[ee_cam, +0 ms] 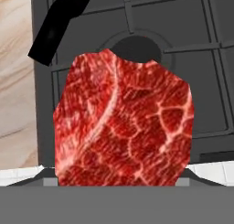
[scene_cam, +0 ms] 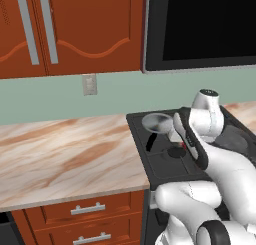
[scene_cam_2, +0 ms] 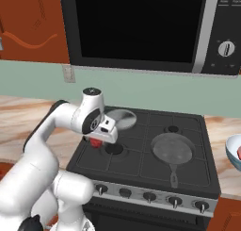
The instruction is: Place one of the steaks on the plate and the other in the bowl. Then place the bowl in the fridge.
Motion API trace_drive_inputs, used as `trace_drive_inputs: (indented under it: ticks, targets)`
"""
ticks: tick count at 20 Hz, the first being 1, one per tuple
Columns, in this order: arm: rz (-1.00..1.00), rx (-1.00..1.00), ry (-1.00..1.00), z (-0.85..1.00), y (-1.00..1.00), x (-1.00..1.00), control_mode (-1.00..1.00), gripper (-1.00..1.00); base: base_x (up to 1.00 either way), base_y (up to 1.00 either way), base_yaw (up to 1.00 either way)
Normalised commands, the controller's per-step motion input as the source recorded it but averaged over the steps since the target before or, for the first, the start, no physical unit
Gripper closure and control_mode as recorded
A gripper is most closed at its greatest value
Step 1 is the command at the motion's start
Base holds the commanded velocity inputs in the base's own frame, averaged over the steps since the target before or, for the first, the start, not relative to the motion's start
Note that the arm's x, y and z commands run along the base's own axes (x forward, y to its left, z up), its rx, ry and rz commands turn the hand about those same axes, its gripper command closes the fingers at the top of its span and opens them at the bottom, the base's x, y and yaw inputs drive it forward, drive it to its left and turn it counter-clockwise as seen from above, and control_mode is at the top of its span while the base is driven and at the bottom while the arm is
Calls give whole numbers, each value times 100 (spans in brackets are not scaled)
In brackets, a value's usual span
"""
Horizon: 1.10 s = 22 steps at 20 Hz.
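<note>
A bright red marbled steak [ee_cam: 123, 127] hangs right in front of the hand camera, over a front left burner of the black stove [scene_cam_2: 141, 154]. My gripper [scene_cam_2: 96, 141] is shut on this steak, whose red edge peeks out below the hand [scene_cam: 184, 145]; the steak hides the fingertips. The bowl [scene_cam_2: 232, 154], white with a blue outside, stands on the counter right of the stove, cut by the picture's edge. A bit of pinkish red meat [scene_cam_2: 239, 152] shows inside it. The plate and the fridge are out of view.
Two grey frying pans sit on the stove: one at the back left [scene_cam_2: 121, 118], with its black handle [ee_cam: 59, 24] near the steak, and one at the front right [scene_cam_2: 172, 149]. A microwave [scene_cam_2: 141, 27] hangs above. Marble counter [scene_cam: 65, 154] lies left of the stove.
</note>
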Motion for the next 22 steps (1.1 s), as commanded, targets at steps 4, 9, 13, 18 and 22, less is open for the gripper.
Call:
trace_drive_inputs:
  ticks: [4, 9, 13, 18, 22]
  targets:
    - [0, 0, -3, 52, 0, -96, -100, 100, 0, 0, 0]
    - [0, 0, -2, 49, 0, -34, -100, 100, 0, 0, 0]
    - [0, 0, 0, 0, 1, 0, -100, 100, 0, 0, 0]
    - [0, 0, 0, 0, 0, 0, 100, 100, -3, -1, 0]
    - [0, 0, 0, 0, 0, 0, 100, 100, 0, -95, 0]
